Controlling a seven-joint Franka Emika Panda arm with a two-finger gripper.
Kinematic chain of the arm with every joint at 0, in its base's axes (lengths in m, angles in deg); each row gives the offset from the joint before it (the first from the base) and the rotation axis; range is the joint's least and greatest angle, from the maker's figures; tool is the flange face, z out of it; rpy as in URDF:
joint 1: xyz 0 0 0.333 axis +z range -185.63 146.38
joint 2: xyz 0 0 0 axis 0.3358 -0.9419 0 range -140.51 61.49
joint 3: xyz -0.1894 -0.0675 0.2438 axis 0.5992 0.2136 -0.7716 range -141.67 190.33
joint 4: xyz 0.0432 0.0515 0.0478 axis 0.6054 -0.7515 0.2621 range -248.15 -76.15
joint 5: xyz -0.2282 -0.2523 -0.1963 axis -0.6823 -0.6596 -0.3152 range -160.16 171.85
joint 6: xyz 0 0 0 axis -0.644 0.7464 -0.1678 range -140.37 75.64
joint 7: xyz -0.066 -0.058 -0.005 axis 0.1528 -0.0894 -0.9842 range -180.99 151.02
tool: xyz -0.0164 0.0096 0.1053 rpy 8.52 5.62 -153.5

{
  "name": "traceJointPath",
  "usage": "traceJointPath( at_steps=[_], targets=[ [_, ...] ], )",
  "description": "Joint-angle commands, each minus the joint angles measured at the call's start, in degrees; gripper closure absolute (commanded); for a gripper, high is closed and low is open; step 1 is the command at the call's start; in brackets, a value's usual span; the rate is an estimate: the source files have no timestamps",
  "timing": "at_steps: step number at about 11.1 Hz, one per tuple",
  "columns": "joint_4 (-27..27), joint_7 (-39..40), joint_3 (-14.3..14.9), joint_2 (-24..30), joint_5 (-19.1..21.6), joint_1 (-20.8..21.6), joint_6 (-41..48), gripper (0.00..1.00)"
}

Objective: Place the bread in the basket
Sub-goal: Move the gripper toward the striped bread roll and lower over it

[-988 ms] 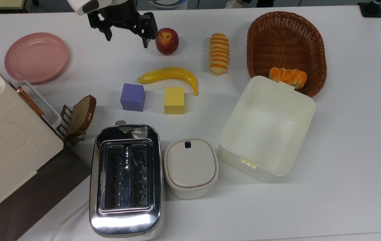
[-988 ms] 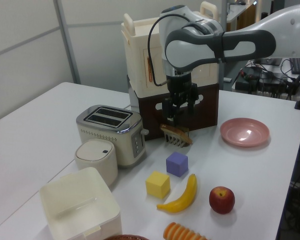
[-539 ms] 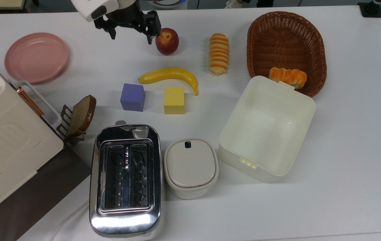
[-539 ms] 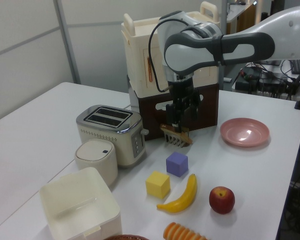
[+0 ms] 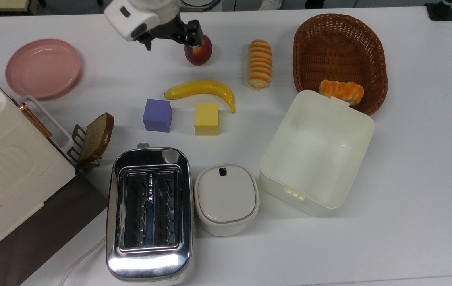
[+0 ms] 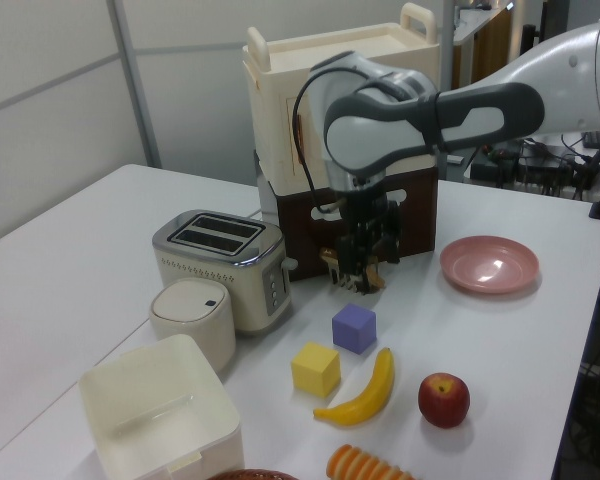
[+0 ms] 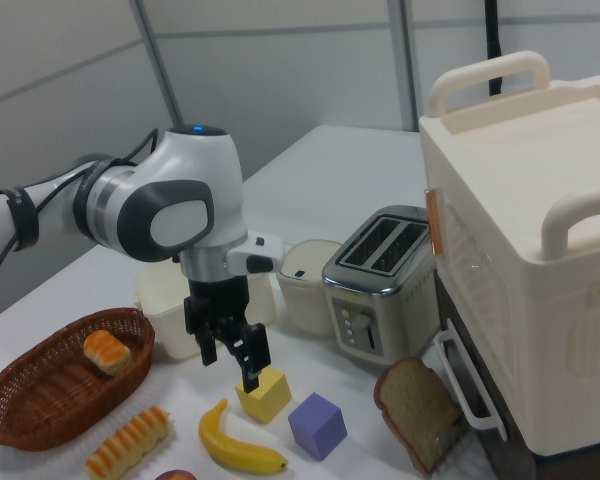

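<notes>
My hand (image 5: 169,39) hangs released and empty above the bench (image 5: 408,178), its 2 fingers spread, and over the last second it has slid rightward in the top view, from left of the apple (image 5: 198,51) to partly over it. That brings me closer to the bread (image 5: 259,63), which lies untouched on the bench between the apple and the basket (image 5: 339,47), just beside the basket's rim. The basket holds 1 orange-topped bun (image 5: 342,91). I judge the approach only begun: I must travel on past the apple, then descend and grasp.
</notes>
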Motion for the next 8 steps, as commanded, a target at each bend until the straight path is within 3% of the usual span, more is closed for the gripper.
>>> traceJointPath(
  at_steps=[1, 3, 8],
  targets=[
    [-4.5, 4.1, -1.9, 0.6, 0.2, 0.5, 0.3, 0.0],
    [-5.3, 7.3, -3.0, 0.9, 0.3, 1.9, 0.9, 0.0],
    [-9.4, 1.9, -4.3, 4.3, 0.6, 9.3, 2.9, 0.0]
  ],
)
